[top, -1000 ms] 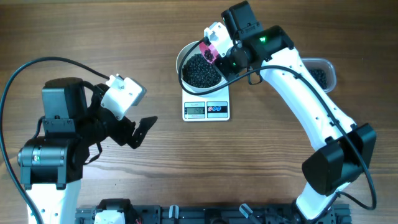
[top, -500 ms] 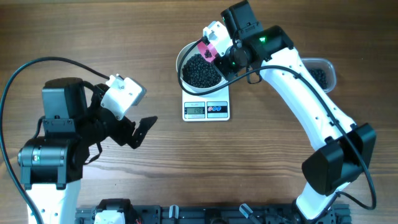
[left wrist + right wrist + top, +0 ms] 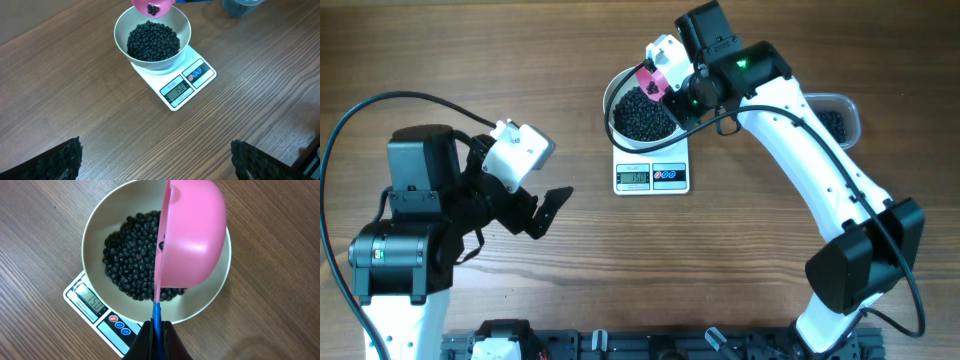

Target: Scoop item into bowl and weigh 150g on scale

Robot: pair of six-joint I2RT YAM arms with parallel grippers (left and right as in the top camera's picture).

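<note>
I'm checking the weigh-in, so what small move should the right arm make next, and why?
Probably tip the pink scoop level and draw it away from the bowl: the scale display seems to read 150, and a few beans sit in the scoop, which could spill and overshoot.

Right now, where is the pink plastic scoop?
Overhead view, centre-top: the pink plastic scoop hangs tilted over the far rim of the round white bowl on the small white digital scale, held in the right gripper.

You see the round white bowl (image 3: 121,31) upright on the small white scale (image 3: 153,81), black beans (image 3: 152,42) piled inside it, your scale's grey display (image 3: 177,90) showing digits.
</note>
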